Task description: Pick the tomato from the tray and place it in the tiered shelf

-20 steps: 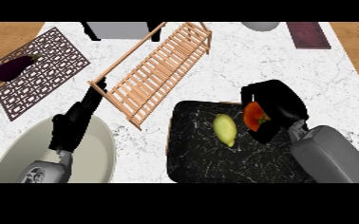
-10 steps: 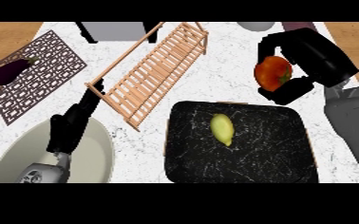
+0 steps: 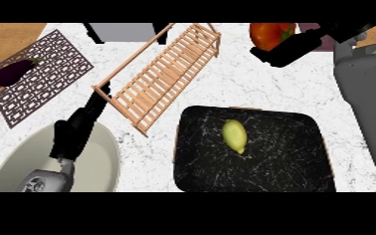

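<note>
The right hand (image 3: pixel 294 47) curls round the tomato (image 3: pixel 269 33) at one o'clock, beside the shelf (image 3: pixel 163 72). The left hand (image 3: pixel 77 127) rests straight-fingered at eight o'clock.

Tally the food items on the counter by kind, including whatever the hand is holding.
Tomato, held in the right hand: 1
Eggplant, on the patterned mat: 1
Yellow-green fruit, on the black tray: 1
Total: 3
</note>
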`<action>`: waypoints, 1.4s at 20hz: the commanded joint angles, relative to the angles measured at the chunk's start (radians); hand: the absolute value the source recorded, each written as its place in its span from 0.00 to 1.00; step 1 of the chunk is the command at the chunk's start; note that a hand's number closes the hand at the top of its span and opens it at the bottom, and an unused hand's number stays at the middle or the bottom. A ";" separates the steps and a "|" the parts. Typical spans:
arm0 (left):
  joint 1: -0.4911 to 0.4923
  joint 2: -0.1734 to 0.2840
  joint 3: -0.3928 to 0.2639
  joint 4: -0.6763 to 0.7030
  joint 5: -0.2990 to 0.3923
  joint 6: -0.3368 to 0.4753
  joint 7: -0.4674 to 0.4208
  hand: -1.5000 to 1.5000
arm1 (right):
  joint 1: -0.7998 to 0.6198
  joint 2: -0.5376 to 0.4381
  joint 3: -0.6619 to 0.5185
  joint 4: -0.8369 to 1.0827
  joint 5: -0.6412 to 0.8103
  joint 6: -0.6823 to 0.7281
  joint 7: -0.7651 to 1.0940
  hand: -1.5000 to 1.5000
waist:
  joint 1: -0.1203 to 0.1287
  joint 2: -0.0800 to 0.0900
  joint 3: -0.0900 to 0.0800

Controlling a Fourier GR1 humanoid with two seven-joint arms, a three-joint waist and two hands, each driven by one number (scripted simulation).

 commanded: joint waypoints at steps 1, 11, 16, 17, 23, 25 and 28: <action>0.074 -0.001 0.000 0.102 0.012 -0.038 -0.028 0.50 | -0.144 0.054 -0.007 0.092 0.034 -0.026 0.054 1.00 | 0.009 0.013 -0.018; 0.023 -0.054 -0.044 0.082 -0.029 0.006 0.031 0.50 | -0.376 0.173 0.015 0.481 0.151 -0.141 -0.042 1.00 | 0.028 0.022 -0.017; 0.050 -0.042 -0.050 0.093 -0.027 -0.024 -0.012 0.50 | -0.464 0.251 0.036 0.645 0.190 -0.176 -0.083 1.00 | 0.051 0.031 -0.018; 0.048 -0.036 -0.041 0.068 -0.017 -0.027 -0.001 0.50 | -0.449 0.267 0.055 0.681 0.212 -0.193 -0.105 1.00 | 0.052 0.030 -0.018; 0.024 -0.040 -0.052 0.057 -0.024 -0.022 0.036 0.50 | -0.547 0.374 0.062 0.850 0.242 -0.215 -0.088 1.00 | 0.058 0.030 -0.018; 0.006 -0.039 -0.043 0.069 -0.022 -0.028 0.028 0.50 | -0.560 0.377 0.053 0.914 0.242 -0.209 -0.123 1.00 | 0.066 0.039 -0.019; 0.042 -0.043 -0.062 0.045 -0.041 -0.010 0.024 0.50 | -0.518 0.441 -0.043 0.937 0.126 -0.195 -0.166 1.00 | 0.072 0.038 -0.017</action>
